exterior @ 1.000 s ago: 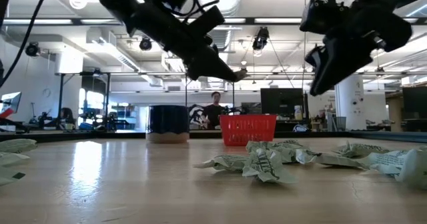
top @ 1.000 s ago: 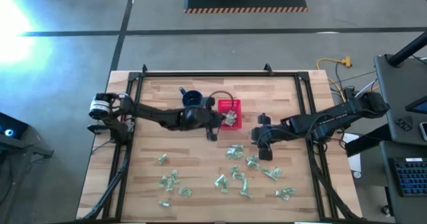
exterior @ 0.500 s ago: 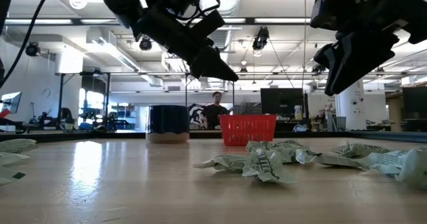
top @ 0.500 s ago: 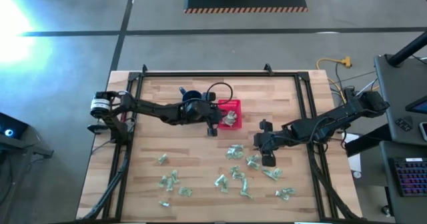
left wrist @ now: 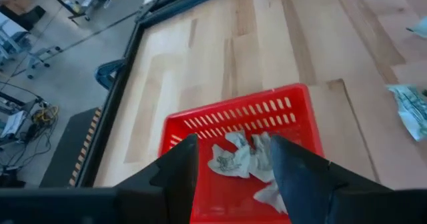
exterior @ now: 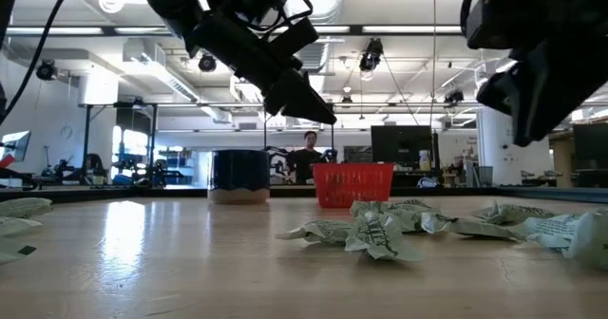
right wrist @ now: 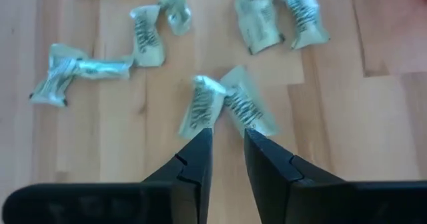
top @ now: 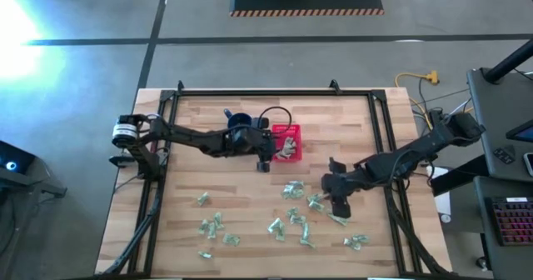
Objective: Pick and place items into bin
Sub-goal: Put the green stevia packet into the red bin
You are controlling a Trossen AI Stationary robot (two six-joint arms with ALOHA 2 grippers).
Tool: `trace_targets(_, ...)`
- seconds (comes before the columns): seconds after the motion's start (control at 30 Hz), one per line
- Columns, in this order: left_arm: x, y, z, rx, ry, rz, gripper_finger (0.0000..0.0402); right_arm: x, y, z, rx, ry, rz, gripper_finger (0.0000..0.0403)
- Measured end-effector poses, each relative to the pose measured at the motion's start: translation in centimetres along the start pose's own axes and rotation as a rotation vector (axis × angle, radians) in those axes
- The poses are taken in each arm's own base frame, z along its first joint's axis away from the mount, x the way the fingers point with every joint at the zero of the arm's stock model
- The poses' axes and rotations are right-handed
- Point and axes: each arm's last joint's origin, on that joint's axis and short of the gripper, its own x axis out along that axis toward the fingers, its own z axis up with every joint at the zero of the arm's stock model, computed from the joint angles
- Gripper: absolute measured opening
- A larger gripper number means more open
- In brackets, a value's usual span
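On a wooden bench [top: 208, 130] in a wide workshop, the left claw [left wrist: 230, 159] hung over the red basket [left wrist: 240, 114], fingers apart and empty, apparently so a wrapper could drop in; several lay inside. The right claw [right wrist: 225, 151], fingers narrowly parted, holding nothing, pointed at a pair of wrappers [right wrist: 223, 104] among those scattered on the bench.
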Motion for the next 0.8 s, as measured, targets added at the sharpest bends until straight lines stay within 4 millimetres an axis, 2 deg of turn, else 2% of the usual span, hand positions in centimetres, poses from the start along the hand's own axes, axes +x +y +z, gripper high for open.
trace_targets(0.2,0.0,-0.2,0.0,0.0,0.002,-0.007,0.0169,0.6,0.4,-0.6,-0.118,-0.123,-0.109,0.0092)
trace_targets(0.4,-0.7,-0.7,0.4,-0.052,0.002,-0.027,0.0169,1.8,-0.3,-1.7,-0.18,-0.181,-0.114,0.0113)
trace_targets(0.8,-6.0,-2.7,3.2,-0.058,-0.046,-0.134,0.0169,3.2,-1.1,-3.0,-0.18,-0.188,-0.123,0.0154)
